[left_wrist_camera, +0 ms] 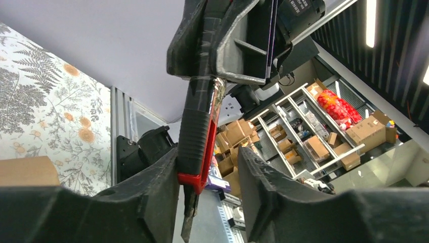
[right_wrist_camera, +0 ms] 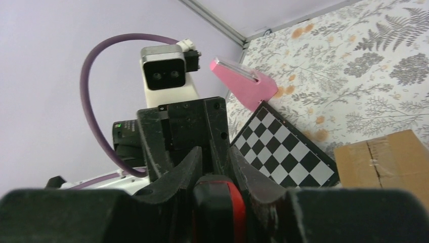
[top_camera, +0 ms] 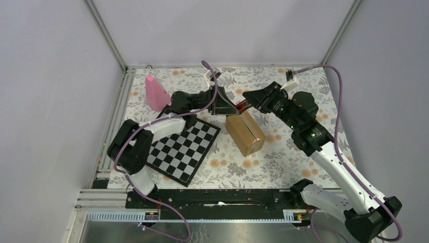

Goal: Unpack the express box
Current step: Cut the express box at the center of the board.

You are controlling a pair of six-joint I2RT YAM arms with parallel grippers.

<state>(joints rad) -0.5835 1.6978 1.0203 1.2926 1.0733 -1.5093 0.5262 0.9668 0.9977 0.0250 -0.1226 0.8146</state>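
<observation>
Black right pincer (right_wrist_camera: 215, 159) pinched a red-and-black tool (left_wrist_camera: 197, 126), whose other end sat between the left pincer's (left_wrist_camera: 207, 154) spread jaws. Close by, the brown express box (top_camera: 245, 132) lay on the floral surface (top_camera: 283, 157) beside a chessboard (top_camera: 184, 147); a pink cone (top_camera: 156, 92) stood farther back.

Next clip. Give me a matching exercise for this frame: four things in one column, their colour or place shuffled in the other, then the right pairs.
Things
1. cardboard box
2. cone
3. chessboard
4. cutter

Descriptions
A. red and black, clamped in the right gripper
B. pink, at the far left
C. brown with a taped seam, in the middle
D. black and white squares, near the left arm

Pairs: 1-C, 2-B, 3-D, 4-A
</observation>
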